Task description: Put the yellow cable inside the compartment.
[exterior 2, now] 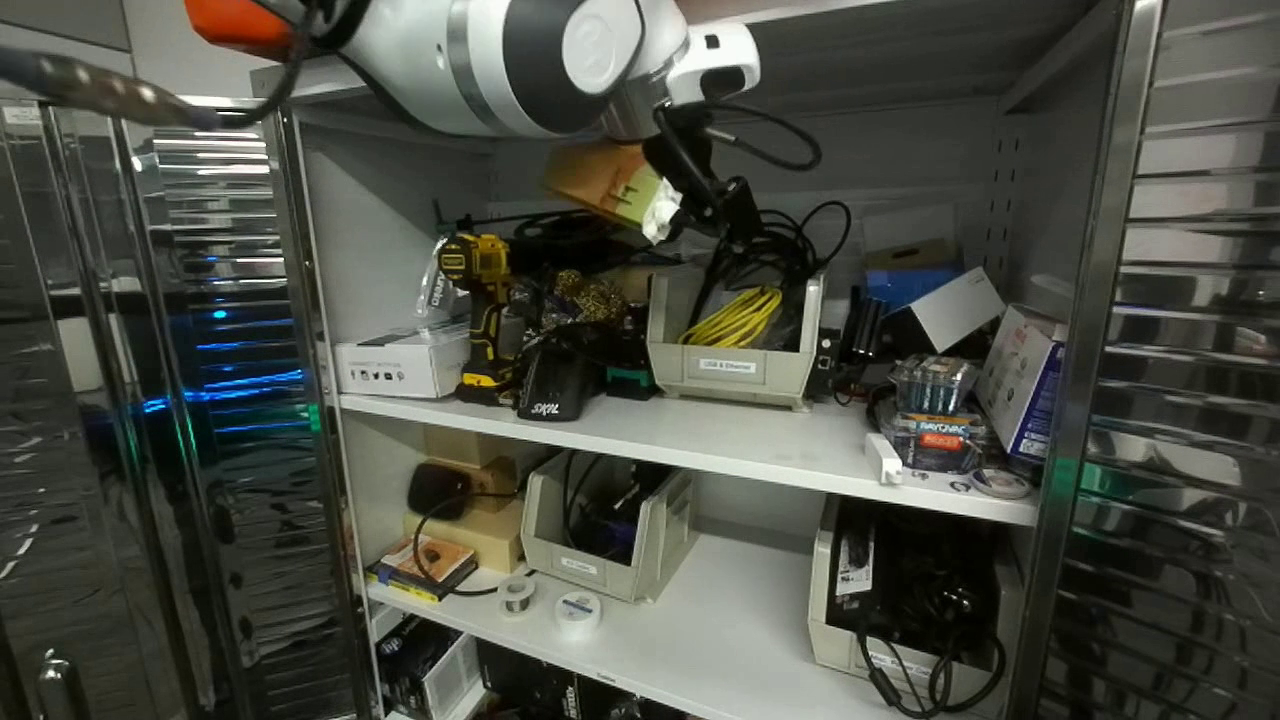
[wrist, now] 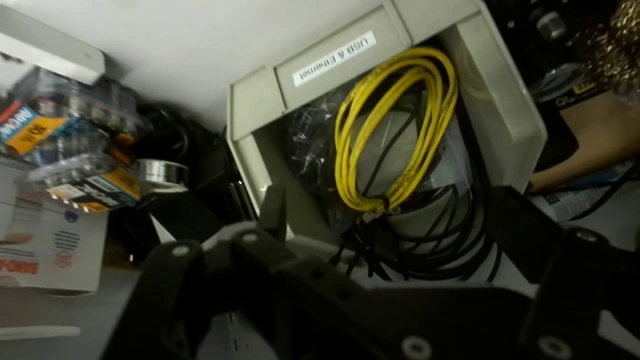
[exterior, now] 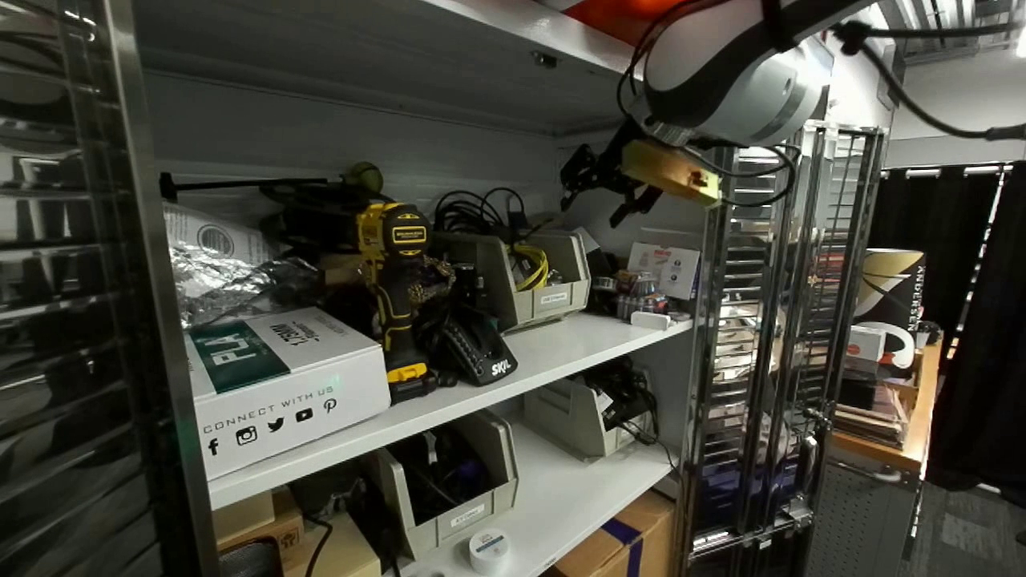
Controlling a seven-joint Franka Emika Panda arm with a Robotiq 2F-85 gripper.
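The yellow cable is a coil tied with a black band, lying inside the grey bin labelled "USB & Ethernet". The cable shows in the wrist view (wrist: 345, 155) and in both exterior views (exterior: 531, 272) (exterior 2: 735, 318). The bin (wrist: 255, 106) stands on the middle shelf, also in both exterior views (exterior: 525, 306) (exterior 2: 675, 368). Black cables (wrist: 430, 255) and clear plastic lie in the bin with it. My gripper (wrist: 395, 220) is open and empty, its fingers wide apart above the bin's rear part. The gripper (exterior: 593, 210) is apart from the cable; the bin's wall partly hides it in an exterior view (exterior 2: 738, 225).
A yellow-and-black drill (exterior 2: 487, 310), a black SKIL charger (exterior 2: 553, 385) and a white box (exterior: 288, 385) stand beside the bin. Battery packs (exterior 2: 935, 430) are at its other side. Grey bins (exterior 2: 600, 560) (exterior 2: 835, 640) stand on the lower shelf. A shelf is overhead; metal doors (exterior: 761, 336) flank the cabinet.
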